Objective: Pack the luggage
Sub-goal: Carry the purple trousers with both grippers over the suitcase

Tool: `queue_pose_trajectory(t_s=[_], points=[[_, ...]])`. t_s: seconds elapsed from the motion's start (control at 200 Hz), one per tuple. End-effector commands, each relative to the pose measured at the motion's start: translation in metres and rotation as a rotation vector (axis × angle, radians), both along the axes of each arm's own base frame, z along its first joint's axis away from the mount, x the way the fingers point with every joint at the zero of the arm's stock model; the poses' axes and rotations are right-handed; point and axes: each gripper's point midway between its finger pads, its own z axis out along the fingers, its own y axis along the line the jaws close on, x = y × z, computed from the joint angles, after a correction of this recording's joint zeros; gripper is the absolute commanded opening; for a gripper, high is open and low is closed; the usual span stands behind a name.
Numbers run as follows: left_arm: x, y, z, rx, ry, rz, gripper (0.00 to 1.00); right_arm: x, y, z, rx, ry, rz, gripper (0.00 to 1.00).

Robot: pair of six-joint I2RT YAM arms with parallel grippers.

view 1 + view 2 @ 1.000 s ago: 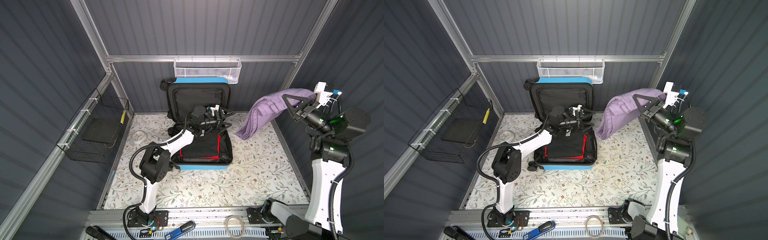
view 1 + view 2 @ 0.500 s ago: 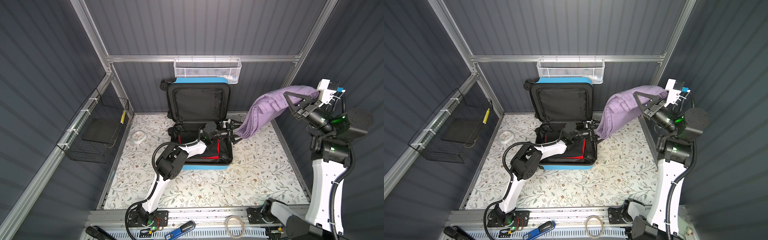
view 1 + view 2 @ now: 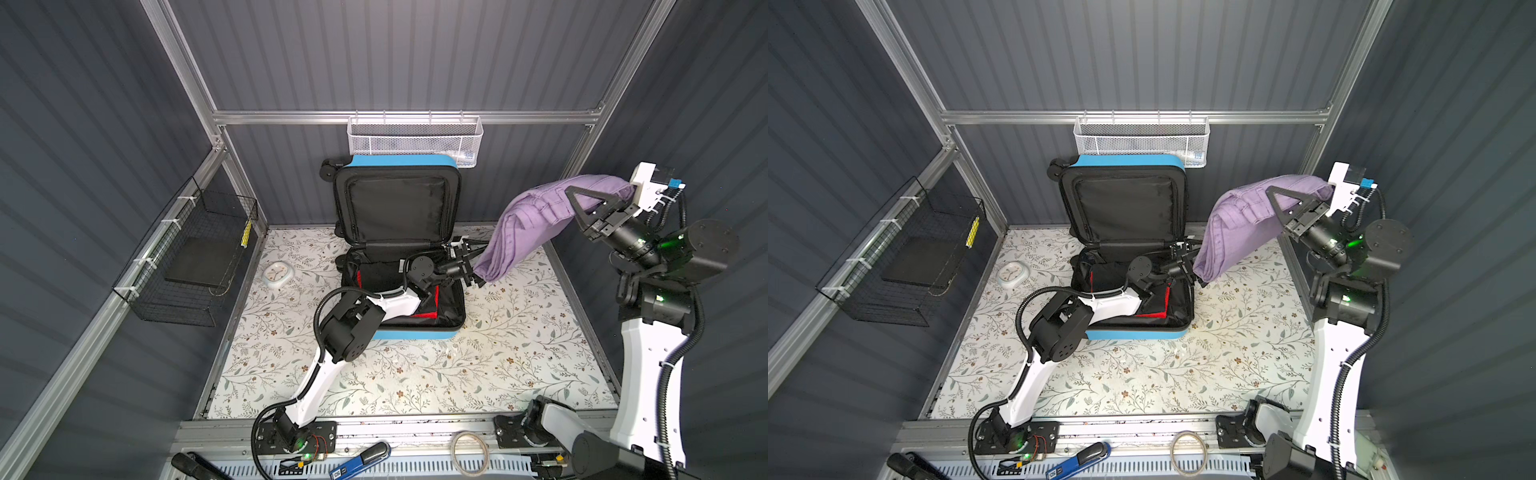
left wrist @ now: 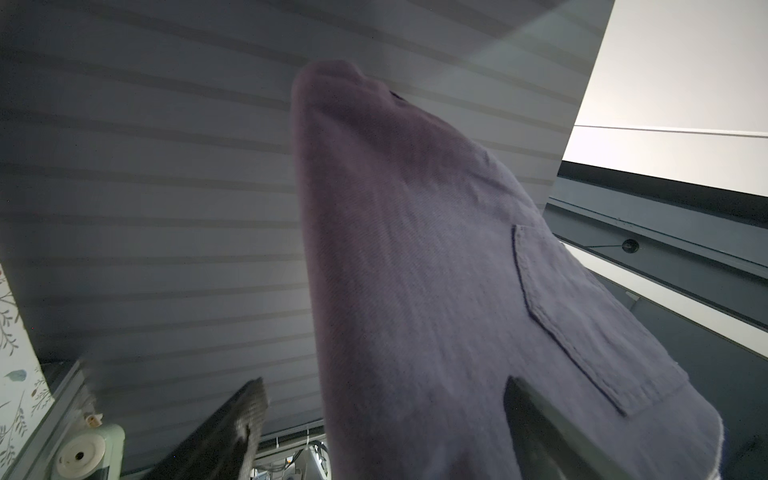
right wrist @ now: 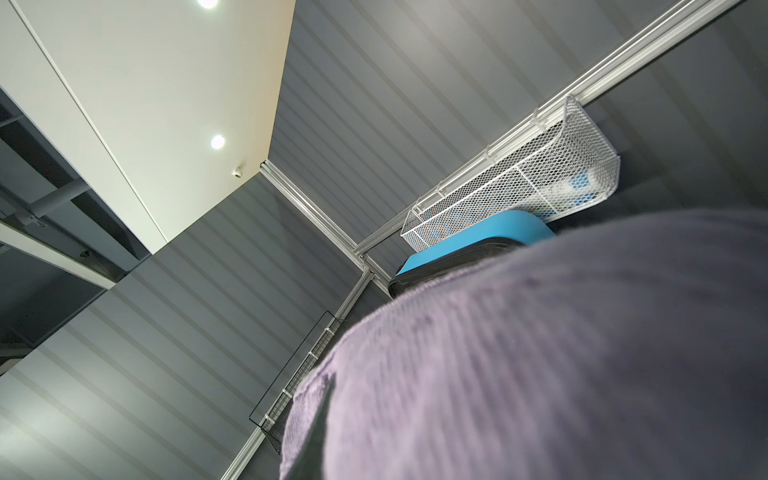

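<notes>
The blue luggage (image 3: 415, 333) (image 3: 1133, 333) lies open on the floral floor, its black-lined lid upright against the back wall. Dark and red clothes fill its base. My right gripper (image 3: 575, 199) (image 3: 1273, 195) is high at the right, shut on one end of a purple garment (image 3: 523, 232) (image 3: 1237, 232) that hangs down toward the luggage's right side. My left gripper (image 3: 471, 264) (image 3: 1192, 264) (image 4: 386, 415) is open at the garment's lower end, its two fingers on either side of the cloth (image 4: 436, 291). The purple garment (image 5: 540, 353) hides the right jaws in the right wrist view.
A white mesh basket (image 3: 415, 141) hangs on the back wall above the lid. A black wire basket (image 3: 195, 257) hangs on the left wall. A small white clock (image 3: 277, 275) lies on the floor left of the luggage. A tape ring (image 3: 469, 453) lies on the front rail.
My left gripper has come down from in front of the lid and reached right to the garment's hanging end. The right gripper has held the garment at about the same height.
</notes>
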Motion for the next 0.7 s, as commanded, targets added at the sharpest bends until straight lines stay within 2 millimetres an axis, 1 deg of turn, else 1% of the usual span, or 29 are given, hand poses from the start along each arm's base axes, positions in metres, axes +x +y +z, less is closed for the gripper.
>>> queue_pose_trajectory(t_s=[0.0, 0.23, 0.365, 0.43, 0.48, 0.555, 0.695], points=[[-0.010, 0.005, 0.016, -0.076, 0.038, -0.041, 0.92, -0.016, 0.004, 0.026, -0.050, -0.149, -0.029, 0.00], [-0.023, 0.000, 0.012, -0.096, 0.032, -0.069, 0.91, -0.012, 0.003, 0.023, -0.048, -0.146, -0.030, 0.00], [-0.025, -0.004, 0.008, -0.087, 0.029, -0.078, 0.91, -0.009, 0.001, 0.020, -0.044, -0.138, -0.033, 0.00], [-0.025, -0.004, 0.007, -0.090, 0.032, -0.075, 0.89, -0.008, 0.001, 0.019, -0.044, -0.134, -0.030, 0.00], [-0.025, -0.003, 0.009, -0.097, 0.027, -0.073, 0.84, -0.007, 0.001, 0.017, -0.043, -0.130, -0.030, 0.00], [-0.025, -0.003, 0.011, -0.104, 0.023, -0.072, 0.66, -0.005, 0.000, 0.013, -0.039, -0.123, -0.032, 0.00], [-0.020, -0.001, 0.011, -0.118, 0.032, -0.049, 0.39, -0.004, -0.001, 0.006, -0.032, -0.108, -0.032, 0.00]])
